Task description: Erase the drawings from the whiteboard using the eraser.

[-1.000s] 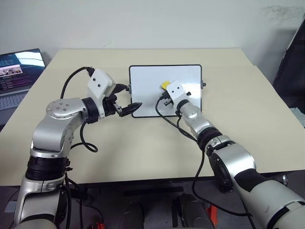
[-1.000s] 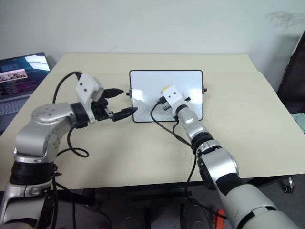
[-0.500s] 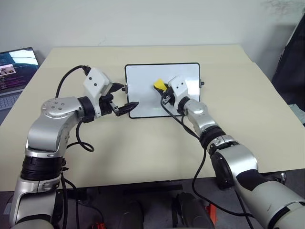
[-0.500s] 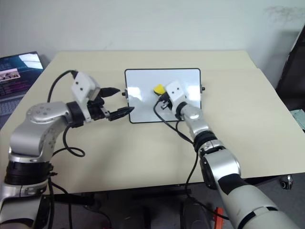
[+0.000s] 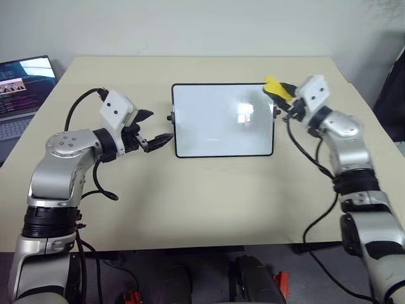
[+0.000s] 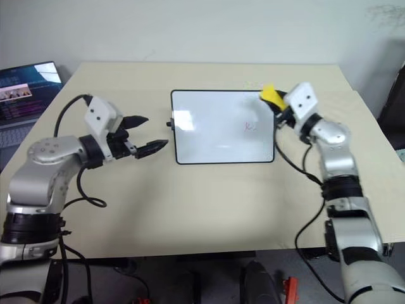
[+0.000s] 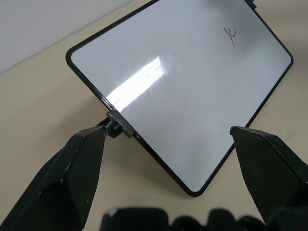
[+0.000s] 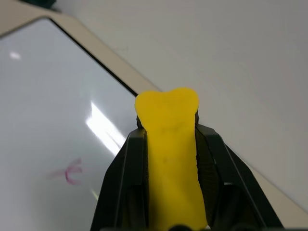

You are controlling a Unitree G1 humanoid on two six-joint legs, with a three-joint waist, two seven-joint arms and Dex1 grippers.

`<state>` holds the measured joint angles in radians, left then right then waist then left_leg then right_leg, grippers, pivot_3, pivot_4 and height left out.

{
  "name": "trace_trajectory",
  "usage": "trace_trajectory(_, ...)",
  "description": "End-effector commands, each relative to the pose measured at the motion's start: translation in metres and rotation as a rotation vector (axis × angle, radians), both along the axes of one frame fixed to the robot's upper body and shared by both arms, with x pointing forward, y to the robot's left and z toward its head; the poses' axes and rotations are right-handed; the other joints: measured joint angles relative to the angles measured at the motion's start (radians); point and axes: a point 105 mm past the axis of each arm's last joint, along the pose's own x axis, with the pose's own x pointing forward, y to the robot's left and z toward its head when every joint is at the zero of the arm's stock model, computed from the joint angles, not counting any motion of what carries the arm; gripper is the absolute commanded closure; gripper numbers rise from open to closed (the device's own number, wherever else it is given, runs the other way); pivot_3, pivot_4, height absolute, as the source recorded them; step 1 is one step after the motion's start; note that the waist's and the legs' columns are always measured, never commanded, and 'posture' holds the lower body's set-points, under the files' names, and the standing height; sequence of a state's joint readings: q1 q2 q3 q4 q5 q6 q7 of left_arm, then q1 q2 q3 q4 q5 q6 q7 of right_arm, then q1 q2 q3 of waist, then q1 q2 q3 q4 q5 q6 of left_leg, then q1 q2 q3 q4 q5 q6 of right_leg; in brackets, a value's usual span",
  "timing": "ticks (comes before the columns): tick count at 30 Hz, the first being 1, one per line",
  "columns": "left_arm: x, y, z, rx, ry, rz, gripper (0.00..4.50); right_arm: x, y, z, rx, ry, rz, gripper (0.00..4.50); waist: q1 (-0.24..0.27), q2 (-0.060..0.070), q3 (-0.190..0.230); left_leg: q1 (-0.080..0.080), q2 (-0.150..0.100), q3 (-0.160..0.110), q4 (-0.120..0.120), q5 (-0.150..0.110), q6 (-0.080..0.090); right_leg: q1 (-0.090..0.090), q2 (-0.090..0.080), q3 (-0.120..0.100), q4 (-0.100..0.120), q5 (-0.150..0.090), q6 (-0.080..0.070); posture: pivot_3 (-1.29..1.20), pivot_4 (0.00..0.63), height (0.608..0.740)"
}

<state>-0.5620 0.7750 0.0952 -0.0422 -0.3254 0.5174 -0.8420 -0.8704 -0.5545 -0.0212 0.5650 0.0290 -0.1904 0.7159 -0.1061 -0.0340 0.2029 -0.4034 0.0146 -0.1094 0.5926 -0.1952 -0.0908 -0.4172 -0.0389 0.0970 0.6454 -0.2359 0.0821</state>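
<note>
The whiteboard (image 5: 215,136) lies flat in the middle of the beige table. A small reddish drawing (image 5: 245,118) sits on its right part and also appears in the left wrist view as the drawing (image 7: 231,35). My right gripper (image 5: 283,93) hovers over the board's far right corner, shut on the yellow eraser (image 5: 273,87), which sticks out past the fingertips (image 8: 137,144). My left gripper (image 5: 155,126) stands open just left of the board, its fingers either side of the black side knob (image 7: 115,127), holding nothing.
A laptop (image 5: 22,82) with a lit screen stands at the table's far left corner. Black cables loop from both wrists over the table. Bare tabletop (image 5: 202,196) lies in front of the board.
My right gripper has swung with the eraser from the board's middle up and right to its far right corner, uncovering the small reddish mark. The left gripper has moved slightly left.
</note>
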Motion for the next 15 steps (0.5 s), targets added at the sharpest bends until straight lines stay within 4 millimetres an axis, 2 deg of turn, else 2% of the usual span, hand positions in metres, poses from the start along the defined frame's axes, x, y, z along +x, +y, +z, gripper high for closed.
trace_trajectory(1, -0.004, 0.004, 0.018, 0.02, -0.066, -0.003, 0.0, -0.011, -0.016, 0.011, -0.037, 0.008, 0.013, 3.53, 0.0, 0.0, 0.0, 0.001, 0.0, 0.001, 0.0, 0.0, 0.0, 0.0, 0.0, 0.0, 0.0, 0.0, 0.0, 0.0, 0.15, 0.74)
trace_trajectory(6, -0.006, 0.001, 0.019, 0.02, -0.064, -0.022, 0.0, -0.015, -0.032, 0.018, -0.04, 0.041, -0.014, 3.53, 0.0, 0.0, 0.0, 0.001, 0.0, 0.001, 0.001, 0.0, 0.0, 0.002, 0.0, 0.001, 0.0, 0.0, 0.0, 0.0, 0.15, 0.74)
trace_trajectory(10, -0.008, -0.003, 0.019, 0.021, -0.059, -0.042, 0.0, -0.016, -0.035, 0.022, -0.036, 0.05, -0.019, 3.53, 0.0, 0.0, 0.0, 0.001, 0.0, 0.001, 0.001, 0.0, 0.0, 0.002, 0.0, 0.001, 0.0, 0.0, 0.0, 0.0, 0.15, 0.74)
trace_trajectory(15, -0.009, -0.003, 0.019, 0.027, -0.054, -0.052, 0.0, -0.019, -0.033, 0.015, -0.045, 0.085, 0.003, 3.53, 0.002, 0.0, 0.0, 0.001, 0.0, 0.001, 0.001, 0.0, 0.0, 0.002, 0.0, 0.001, 0.0, 0.0, 0.0, 0.0, 0.15, 0.74)
